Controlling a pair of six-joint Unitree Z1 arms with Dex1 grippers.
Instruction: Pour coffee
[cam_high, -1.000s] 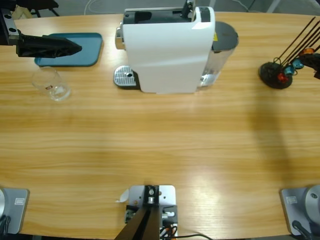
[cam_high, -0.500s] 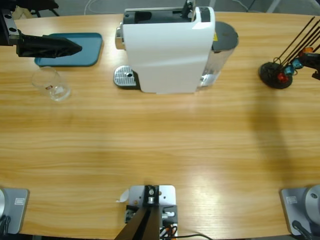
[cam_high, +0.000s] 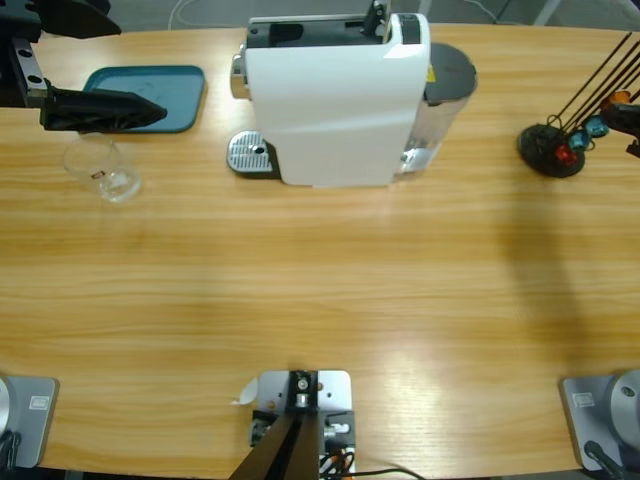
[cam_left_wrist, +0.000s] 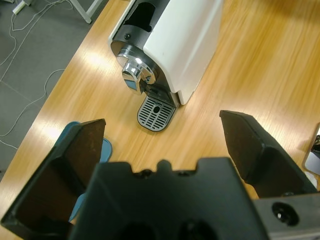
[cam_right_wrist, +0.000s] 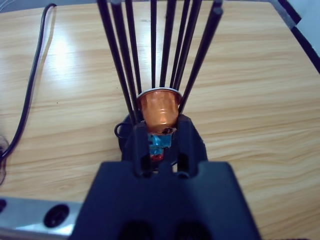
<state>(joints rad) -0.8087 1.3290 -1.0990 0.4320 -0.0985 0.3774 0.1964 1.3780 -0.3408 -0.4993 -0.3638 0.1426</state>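
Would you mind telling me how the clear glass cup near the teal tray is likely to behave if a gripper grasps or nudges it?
The glass cup looks thin-walled and transparent, so probably light, fragile and slippery. It seems to hold little or nothing, so a sideways nudge may slide or tip it.

Left gripper (cam_left_wrist: 162, 150) hangs with jaws spread wide; right gripper (cam_right_wrist: 161, 142) has jaws nearly closed.
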